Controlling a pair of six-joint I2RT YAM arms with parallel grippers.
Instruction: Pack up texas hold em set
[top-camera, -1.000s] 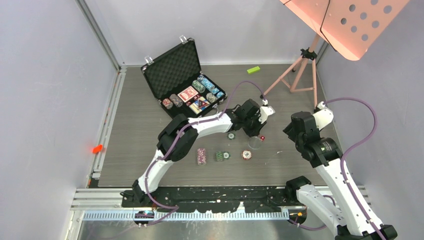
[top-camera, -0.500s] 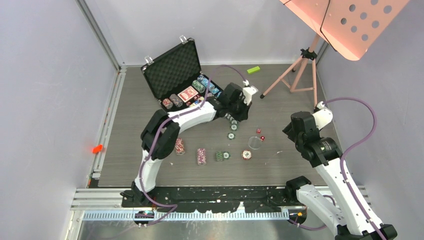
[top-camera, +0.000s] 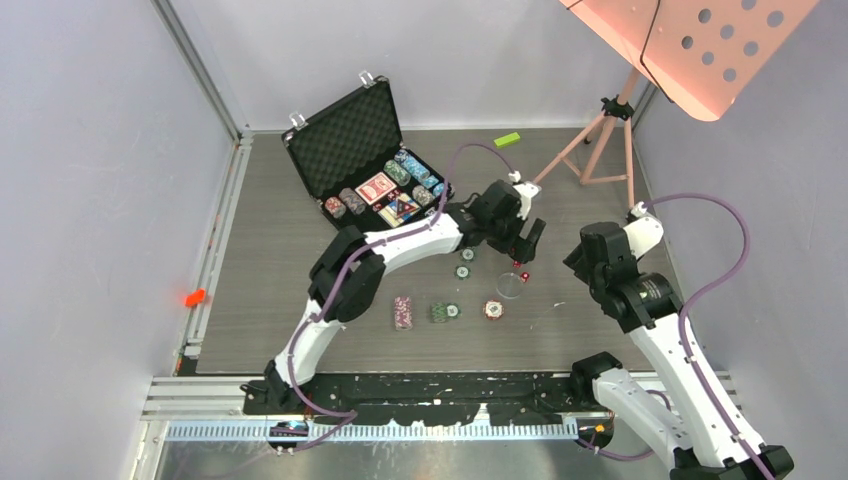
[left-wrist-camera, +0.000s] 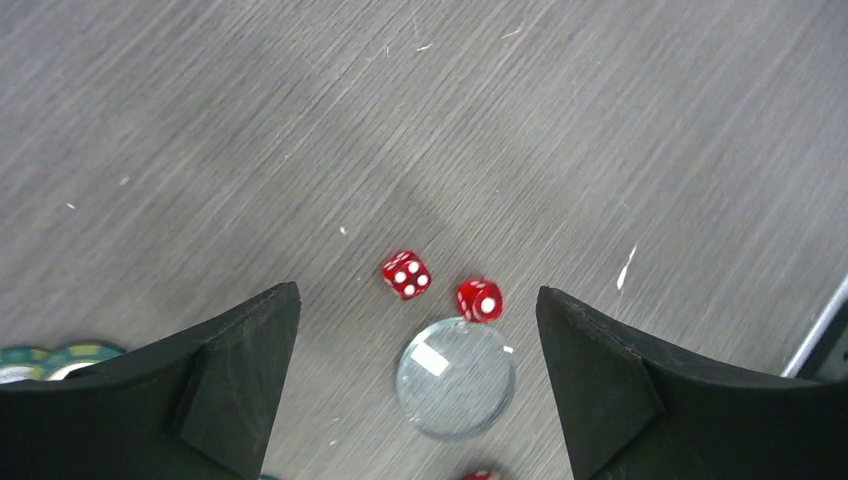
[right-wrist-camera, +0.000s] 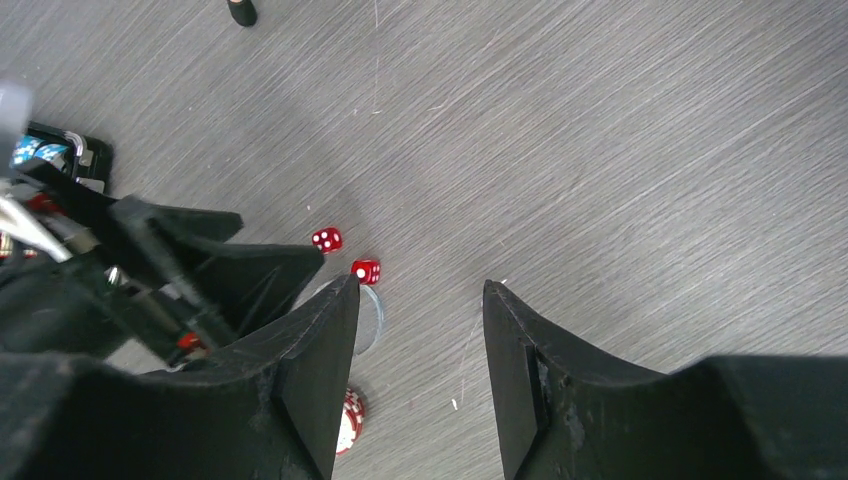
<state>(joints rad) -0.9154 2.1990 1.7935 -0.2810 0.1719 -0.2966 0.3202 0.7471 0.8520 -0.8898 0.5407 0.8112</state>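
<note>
the left gripper (left-wrist-camera: 417, 292) hangs released, jaws spread wide with nothing between them, just above the table (left-wrist-camera: 600, 120). under its gap lie two red dice (left-wrist-camera: 406, 274), near each other but apart. the nearer one sits at the rim of a clear round disc (left-wrist-camera: 455, 378); whether it touches or overlaps it i cannot tell. a red scrap (left-wrist-camera: 481, 474) is cut off by the bottom edge, too little to name. green-rimmed poker chips (left-wrist-camera: 60, 355) peek from behind the left finger, mostly hidden.

the right gripper (right-wrist-camera: 420, 290) is unclenched too, jaws partly apart and bare, off to the right of the dice. its finger covers part of the disc and about half of a red-and-white chip (right-wrist-camera: 349, 420).

from above the dice are only red specks. the briefcase (top-camera: 345, 135) stands open at the far left of the table, lid raised, with chip rows and the card deck (top-camera: 377, 187) in its tray. three chip stacks (top-camera: 403, 311) sit in a row well apart from it.
</note>
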